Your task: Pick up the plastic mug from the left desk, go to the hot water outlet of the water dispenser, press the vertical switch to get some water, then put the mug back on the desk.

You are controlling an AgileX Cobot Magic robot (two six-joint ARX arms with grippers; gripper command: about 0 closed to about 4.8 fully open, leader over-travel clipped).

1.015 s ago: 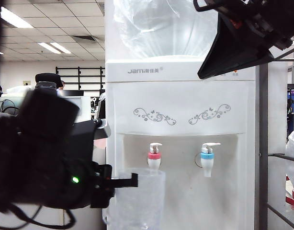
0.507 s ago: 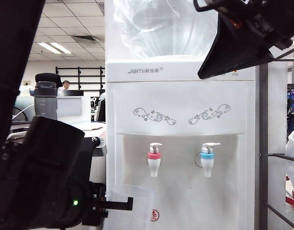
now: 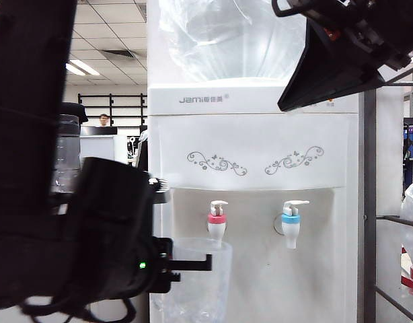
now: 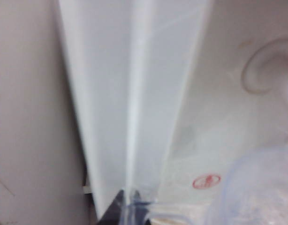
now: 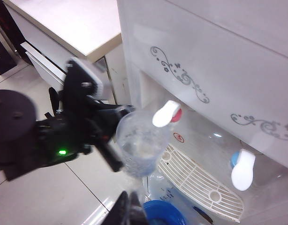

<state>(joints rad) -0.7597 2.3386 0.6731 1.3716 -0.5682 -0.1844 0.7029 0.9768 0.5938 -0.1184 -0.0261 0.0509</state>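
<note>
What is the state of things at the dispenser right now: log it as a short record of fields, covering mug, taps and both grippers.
mug: clear plastic mug held by its handle, upright, just below the red-collared hot tap
hot tap lever: upright white lever, not touched
cold tap: blue-collared tap, nothing under it
left gripper: left gripper shut on the mug, in front of the water dispenser
right gripper: right gripper shut, empty, raised away from the taps
drip tray: white grille beneath the taps
</note>
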